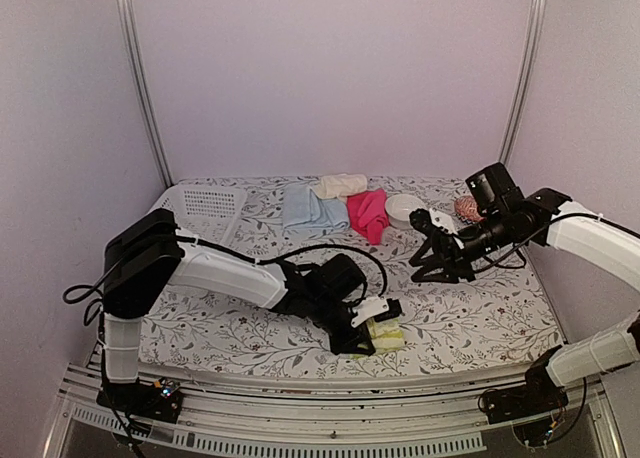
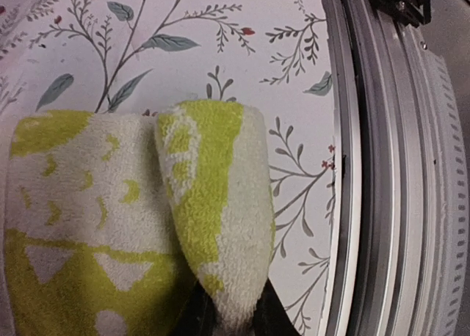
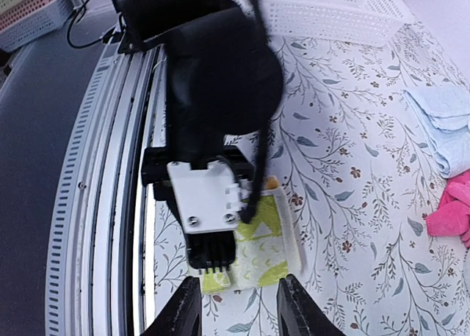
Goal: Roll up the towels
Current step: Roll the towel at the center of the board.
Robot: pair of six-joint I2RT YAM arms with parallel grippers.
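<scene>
The yellow-green towel [image 1: 389, 336] with white pattern lies partly folded near the table's front edge. My left gripper [image 1: 366, 330] is shut on its folded edge [image 2: 213, 204]; in the left wrist view the dark fingers [image 2: 270, 318] pinch the fold from both sides. My right gripper [image 1: 436, 265] hovers above the table to the right, open and holding nothing. In the right wrist view its gripper [image 3: 239, 310] frames that same towel [image 3: 270, 240] from a distance. At the back lie a light blue towel [image 1: 311, 211], a hot pink towel [image 1: 368, 214] and a cream towel [image 1: 342, 185].
A white slatted basket [image 1: 205, 210] sits at the back left. Beside the pink towel stand a white bowl [image 1: 404, 210] and a reddish bowl [image 1: 467, 209]. The metal rail [image 2: 396, 167] of the table's front edge runs close to the held towel.
</scene>
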